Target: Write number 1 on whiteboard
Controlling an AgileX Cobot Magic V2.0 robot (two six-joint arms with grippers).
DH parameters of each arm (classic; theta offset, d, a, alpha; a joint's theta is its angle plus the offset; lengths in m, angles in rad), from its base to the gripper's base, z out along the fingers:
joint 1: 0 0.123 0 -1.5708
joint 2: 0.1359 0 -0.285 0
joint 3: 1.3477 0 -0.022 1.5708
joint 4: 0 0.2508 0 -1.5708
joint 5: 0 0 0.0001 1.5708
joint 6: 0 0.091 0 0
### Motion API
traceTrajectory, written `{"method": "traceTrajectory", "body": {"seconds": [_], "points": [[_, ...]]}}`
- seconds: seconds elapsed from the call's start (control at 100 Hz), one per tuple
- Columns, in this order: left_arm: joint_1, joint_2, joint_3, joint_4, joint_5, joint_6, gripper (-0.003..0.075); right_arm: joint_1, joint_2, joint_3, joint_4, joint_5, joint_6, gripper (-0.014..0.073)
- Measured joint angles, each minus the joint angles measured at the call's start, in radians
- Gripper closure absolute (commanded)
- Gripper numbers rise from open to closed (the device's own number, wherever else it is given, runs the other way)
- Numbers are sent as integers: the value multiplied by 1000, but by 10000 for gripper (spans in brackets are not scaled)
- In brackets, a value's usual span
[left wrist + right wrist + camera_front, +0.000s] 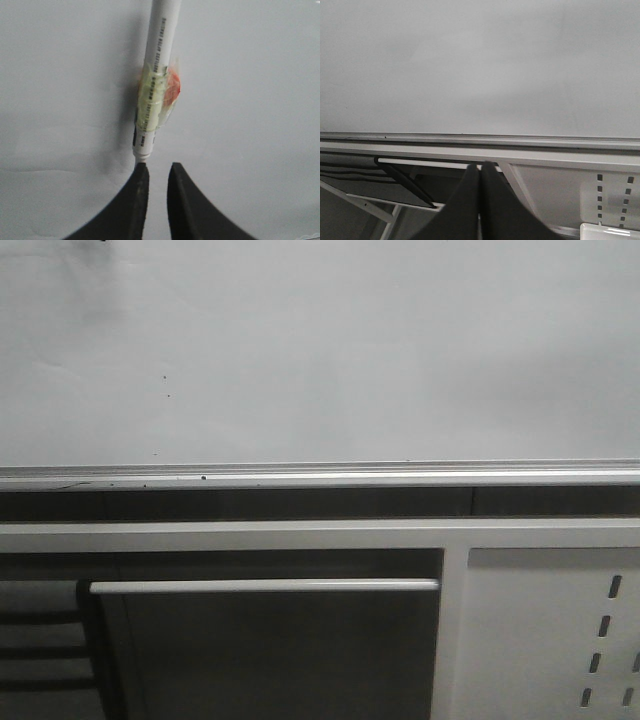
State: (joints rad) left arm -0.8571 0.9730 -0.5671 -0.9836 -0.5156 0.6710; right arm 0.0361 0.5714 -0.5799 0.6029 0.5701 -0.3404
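The whiteboard (320, 350) is a pale grey-white board filling the upper front view, with a silver rail (320, 478) along its bottom edge. No number 1 stroke shows on it, only tiny specks. Neither gripper shows in the front view. In the left wrist view my left gripper (157, 171) is empty, its tips short of a white marker (157, 60) wrapped in yellowish tape with an orange patch; its jaws stand narrowly apart and the marker points out over the whiteboard (250, 100). Its tip is out of view. My right gripper (480, 166) is shut and empty, below the whiteboard (480, 65).
Below the rail runs a grey frame bar (320, 534). A white panel with slanted slots (560, 640) stands at the lower right, also in the right wrist view (570, 195). A white rod (265, 586) crosses a dark opening at the lower left.
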Motion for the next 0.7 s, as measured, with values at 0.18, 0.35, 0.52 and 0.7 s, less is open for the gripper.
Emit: {"method": "traceTrajectory", "body": {"seconds": [0.18, 0.35, 0.52, 0.7], "points": [[0, 12, -23, 20, 0, 0, 423, 0, 0, 0, -2, 0, 0, 657], [0, 60, -67, 40, -28, 36, 423, 0, 0, 0, -4, 0, 0, 657], [4, 104, -82, 42, -86, 50, 423, 0, 0, 0, -4, 11, 0, 657], [17, 119, -82, 42, -106, 54, 423, 0, 0, 0, -4, 19, 0, 657]]}}
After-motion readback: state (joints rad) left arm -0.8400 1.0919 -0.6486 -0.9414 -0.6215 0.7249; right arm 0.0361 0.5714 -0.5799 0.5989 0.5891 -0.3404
